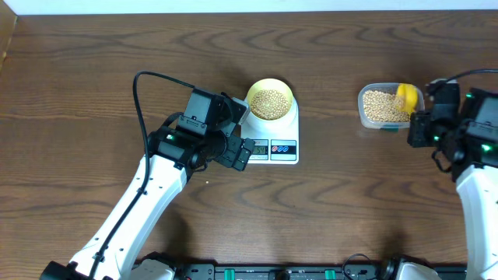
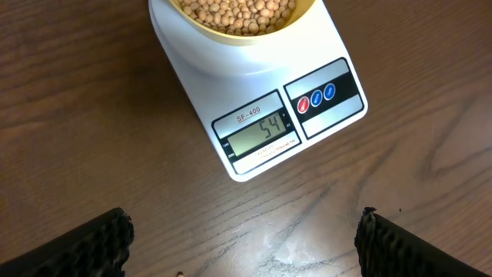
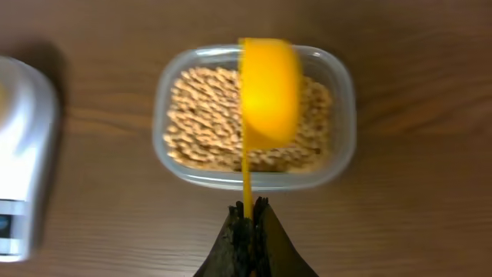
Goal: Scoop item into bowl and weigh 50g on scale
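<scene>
The pale-yellow bowl (image 1: 270,99) holds tan beans (image 1: 269,103) and sits on the white scale (image 1: 274,148). In the left wrist view the scale (image 2: 323,127) has its LCD reading 54, with the bowl (image 2: 246,35) at the top edge. My left gripper (image 2: 244,238) is open and empty, just left of the scale (image 1: 236,152). My right gripper (image 3: 250,209) is shut on the handle of a yellow scoop (image 3: 269,88), held over a clear tub (image 3: 338,165) of beans (image 3: 200,123); the scoop also shows overhead (image 1: 405,96).
The clear tub (image 1: 364,117) stands right of the scale on the dark wooden table. A black cable (image 1: 140,101) loops from the left arm. The scale's edge (image 3: 19,161) shows at the left of the right wrist view.
</scene>
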{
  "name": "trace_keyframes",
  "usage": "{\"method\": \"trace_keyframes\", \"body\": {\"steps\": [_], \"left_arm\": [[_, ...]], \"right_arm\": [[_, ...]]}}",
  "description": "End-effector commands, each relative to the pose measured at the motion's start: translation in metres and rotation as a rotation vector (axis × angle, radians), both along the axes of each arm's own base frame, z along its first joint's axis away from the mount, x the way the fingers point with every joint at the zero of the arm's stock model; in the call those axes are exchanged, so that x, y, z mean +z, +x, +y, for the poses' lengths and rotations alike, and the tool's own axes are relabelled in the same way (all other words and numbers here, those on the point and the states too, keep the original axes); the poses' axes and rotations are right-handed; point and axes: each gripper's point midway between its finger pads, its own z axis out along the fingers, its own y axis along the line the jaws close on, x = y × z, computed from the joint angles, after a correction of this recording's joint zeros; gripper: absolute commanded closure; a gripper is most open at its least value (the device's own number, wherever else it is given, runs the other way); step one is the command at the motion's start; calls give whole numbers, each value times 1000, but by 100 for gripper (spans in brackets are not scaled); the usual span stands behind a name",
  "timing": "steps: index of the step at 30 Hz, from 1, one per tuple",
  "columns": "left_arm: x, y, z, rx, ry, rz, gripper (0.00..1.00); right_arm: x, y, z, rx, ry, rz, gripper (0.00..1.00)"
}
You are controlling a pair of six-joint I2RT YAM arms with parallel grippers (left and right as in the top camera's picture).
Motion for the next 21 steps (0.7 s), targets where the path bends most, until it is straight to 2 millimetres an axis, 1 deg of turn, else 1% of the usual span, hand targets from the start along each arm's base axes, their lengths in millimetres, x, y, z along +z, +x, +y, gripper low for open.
{"method": "trace_keyframes", "body": {"steps": [1,6,10,11,12,13,14,15,17,18,20,21], "left_arm": [[-4,-2,0,5,4,12,5],[-4,-2,0,5,4,12,5],[-4,-2,0,5,4,12,5],[-4,-2,0,5,4,12,5],[-4,-2,0,5,4,12,5],[-4,-2,0,5,4,12,5],[-4,-2,0,5,4,12,5],[-4,-2,0,5,4,12,5],[-4,-2,0,5,4,12,5],[-4,-2,0,5,4,12,5],[-4,-2,0,5,4,12,5],[-4,-2,0,6,4,12,5]], "right_arm": [[0,0,-4,30,-230,24,99],[0,3,16,87,-252,20,99],[5,10,24,80,-230,-16,99],[13,20,28,28,-159,-68,99],[19,25,31,5,-112,-100,99],[31,36,40,-16,-20,-163,99],[39,42,46,-19,38,-201,99],[60,57,61,-8,167,-291,99],[78,67,75,25,272,-362,99],[92,75,88,69,350,-414,99],[102,81,103,122,403,-455,99],[106,85,117,169,428,-478,99]]}}
